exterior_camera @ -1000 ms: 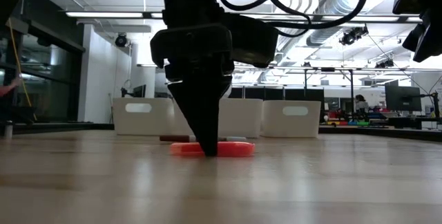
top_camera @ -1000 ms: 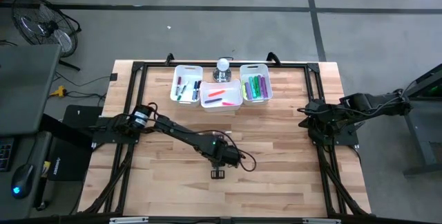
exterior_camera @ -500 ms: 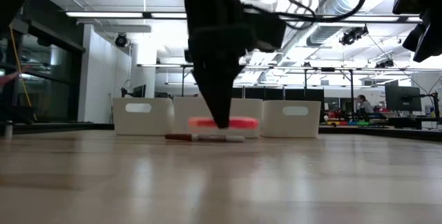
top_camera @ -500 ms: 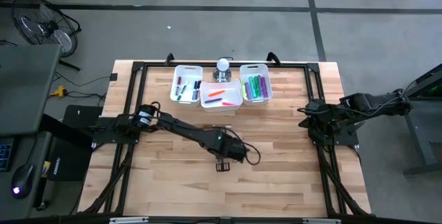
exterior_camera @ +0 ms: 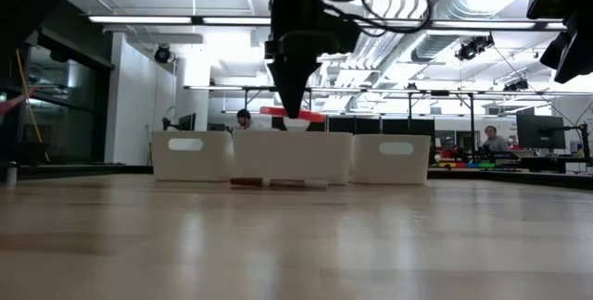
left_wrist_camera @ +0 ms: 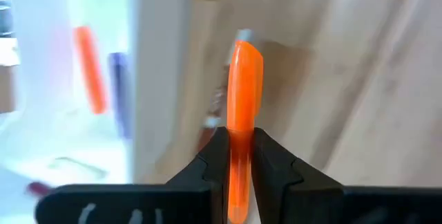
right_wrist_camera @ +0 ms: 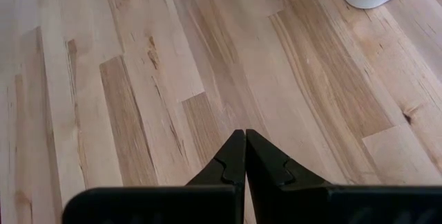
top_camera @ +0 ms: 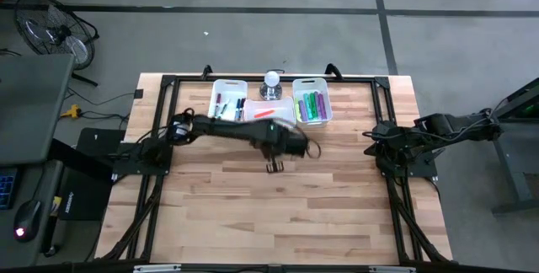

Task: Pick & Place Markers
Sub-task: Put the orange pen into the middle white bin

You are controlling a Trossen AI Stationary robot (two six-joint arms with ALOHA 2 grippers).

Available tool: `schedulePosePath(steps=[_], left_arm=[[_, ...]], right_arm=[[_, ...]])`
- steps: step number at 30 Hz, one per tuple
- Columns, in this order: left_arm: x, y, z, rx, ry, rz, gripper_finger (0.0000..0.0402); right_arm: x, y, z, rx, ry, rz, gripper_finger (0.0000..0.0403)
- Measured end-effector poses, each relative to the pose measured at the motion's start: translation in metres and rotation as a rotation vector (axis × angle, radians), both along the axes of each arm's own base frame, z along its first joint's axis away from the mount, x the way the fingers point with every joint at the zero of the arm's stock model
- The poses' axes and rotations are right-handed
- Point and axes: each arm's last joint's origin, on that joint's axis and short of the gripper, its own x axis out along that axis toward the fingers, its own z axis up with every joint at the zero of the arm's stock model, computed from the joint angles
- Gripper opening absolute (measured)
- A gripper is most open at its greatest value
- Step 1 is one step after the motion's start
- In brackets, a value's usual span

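My left gripper [exterior_camera: 295, 115] is shut on an orange marker [exterior_camera: 293, 113] and carries it high over the table, just in front of the middle white bin [exterior_camera: 292, 157]. In the high view my left gripper [top_camera: 274, 167] stands near the middle of the table. Another marker [exterior_camera: 278, 183], dark red and white, lies flat on the wood before the bins, and the left wrist view shows this marker [left_wrist_camera: 215, 113] under the held one. At the table's right side my right gripper [right_wrist_camera: 243, 156] stays shut over bare wood. My left gripper pinches the orange marker's barrel [left_wrist_camera: 239, 137] between its two fingers, about at its middle. The fingers come from above, slanting down, and lie across the marker. The marker hangs level and clear of the table and bins.
Three white bins stand side by side at the far edge: the left bin [top_camera: 227, 103], the middle bin [top_camera: 271, 121] and the right bin [top_camera: 312, 104], each with markers in it. A white round thing [top_camera: 271, 82] stands behind them. The near half of the table is bare wood.
My left gripper has risen and gone toward the table's far edge, up to the bins, and has tipped somewhat. It has stayed shut on the orange marker. The marker lay on the table and is now lifted well clear, still level.
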Motion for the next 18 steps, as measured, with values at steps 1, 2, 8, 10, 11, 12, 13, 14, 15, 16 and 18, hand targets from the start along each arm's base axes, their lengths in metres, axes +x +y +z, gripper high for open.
schedulePosePath(steps=[1, 2, 8, 10, 11, 12, 13, 14, 15, 16, 18], left_arm=[[-0.001, 0.01, 0.003, 0.004, 0.007, 0.007, 0.0033], [-0.001, 0.02, 0.006, 0.007, 0.012, 0.012, 0.0033], [-0.004, 0.077, 0.01, 0.014, 0.022, 0.042, 0.0033], [-0.007, 0.093, 0.01, 0.004, 0.034, 0.05, 0.0033], [-0.008, 0.101, 0.01, -0.007, 0.037, 0.051, 0.0033], [-0.009, 0.107, 0.01, -0.016, 0.039, 0.051, 0.0033], [-0.011, 0.113, 0.01, -0.026, 0.042, 0.05, 0.0033], [-0.012, 0.118, 0.01, -0.036, 0.043, 0.048, 0.0033], [-0.013, 0.122, 0.01, -0.038, 0.046, 0.046, 0.0033], [-0.014, 0.126, 0.01, -0.041, 0.048, 0.042, 0.0033], [-0.014, 0.13, 0.01, -0.056, 0.046, 0.032, 0.0033]], right_arm=[[0.0, 0.0, 0.0, 0.0, 0.0, 0.0, 0.0], [0.0, 0.0, 0.0, 0.0, 0.0, 0.0, 0.0], [0.0, 0.0, 0.0, 0.01, 0.0, -0.014, 0.0], [0.0, 0.0, 0.0, 0.013, 0.0, -0.017, 0.0], [0.0, 0.0, 0.0, 0.013, 0.0, -0.018, 0.0], [0.0, 0.0, 0.0, 0.015, 0.0, -0.02, 0.0], [0.0, 0.0, 0.0, 0.016, 0.0, -0.021, 0.0], [0.0, 0.0, 0.0, 0.017, 0.0, -0.023, 0.0], [0.0, 0.0, 0.0, 0.018, 0.0, -0.023, 0.0], [0.0, 0.0, 0.0, 0.018, 0.0, -0.023, 0.0], [0.0, 0.0, 0.0, 0.018, 0.0, -0.023, 0.0]])
